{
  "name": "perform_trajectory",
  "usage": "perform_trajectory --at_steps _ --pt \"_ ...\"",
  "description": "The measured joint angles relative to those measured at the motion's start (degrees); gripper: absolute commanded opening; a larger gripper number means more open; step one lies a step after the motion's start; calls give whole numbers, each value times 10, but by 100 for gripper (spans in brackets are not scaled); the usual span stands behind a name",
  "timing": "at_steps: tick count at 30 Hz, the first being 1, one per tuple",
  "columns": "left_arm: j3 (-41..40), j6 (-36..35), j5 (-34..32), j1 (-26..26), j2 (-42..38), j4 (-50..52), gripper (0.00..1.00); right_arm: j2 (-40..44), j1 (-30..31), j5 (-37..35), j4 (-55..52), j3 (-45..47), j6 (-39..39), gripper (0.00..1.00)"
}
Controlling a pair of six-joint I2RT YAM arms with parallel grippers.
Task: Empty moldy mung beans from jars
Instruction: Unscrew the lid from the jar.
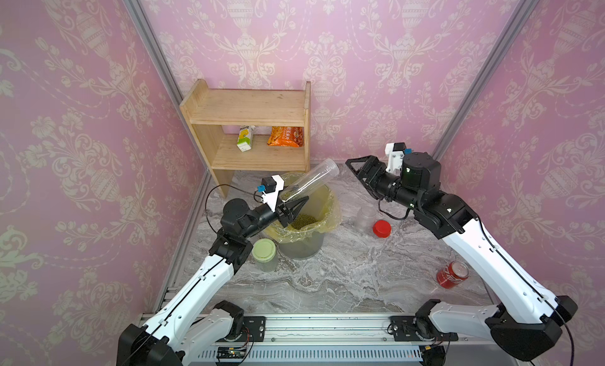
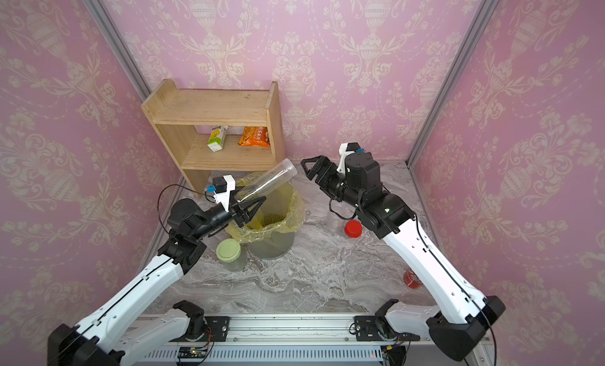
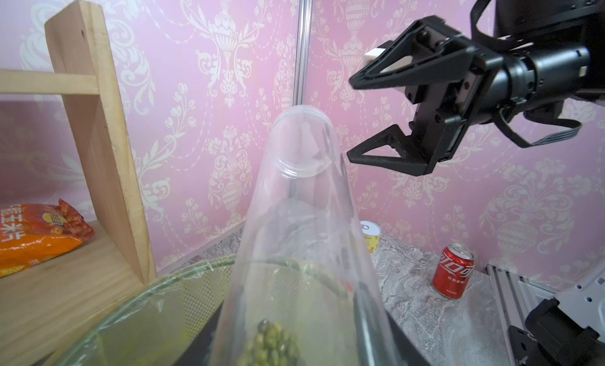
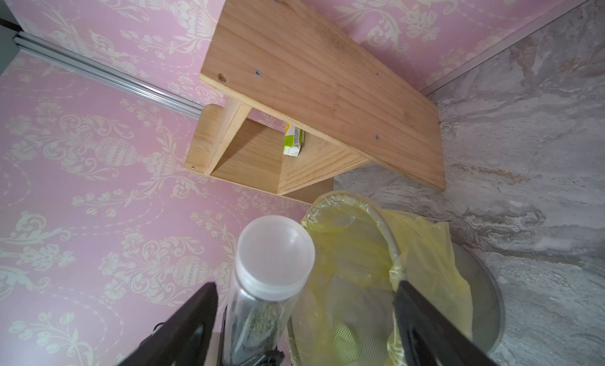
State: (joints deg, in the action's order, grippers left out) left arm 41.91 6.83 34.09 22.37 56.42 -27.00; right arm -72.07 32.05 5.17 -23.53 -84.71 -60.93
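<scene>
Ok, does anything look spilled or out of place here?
No spill shows. The slim jar in the left claw tilts over the bin, capped end up, mung beans pooled low. A red lid lies loose beside a clear jar.

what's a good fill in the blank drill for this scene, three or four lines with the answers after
1. The left gripper is shut on the slim jar, tilted above a bin lined with a ___ bag.
2. The right gripper stands ___, holding nothing, near that jar's lid end.
3. The loose lid lying on the table is ___.
4. The ribbed jar standing beside the bin is capped in pale ___.

Missing words: yellow; open; red; green
</scene>
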Motion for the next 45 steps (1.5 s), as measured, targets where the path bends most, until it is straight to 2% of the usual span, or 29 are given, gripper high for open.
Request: perform_trajectory --at_steps 9,18,24,29,37,45 --pt "-17 -60 -1 6 6 -4 30 -40 -1 41 -14 -11 -39 88" --pt "-17 -80 0 15 26 -2 29 -73 0 56 -14 -34 -55 87" --pt "-17 -89 -2 19 26 -2 29 -86 9 56 -12 -34 -68 76" --pt "-17 -90 -5 19 26 -1 29 -87 15 55 -9 -34 -71 63" --pt "-17 -90 -17 23 25 -1 29 -87 15 53 2 -32 -82 61" --pt "-18 -90 -27 23 25 1 28 -85 16 44 33 -12 -96 54"
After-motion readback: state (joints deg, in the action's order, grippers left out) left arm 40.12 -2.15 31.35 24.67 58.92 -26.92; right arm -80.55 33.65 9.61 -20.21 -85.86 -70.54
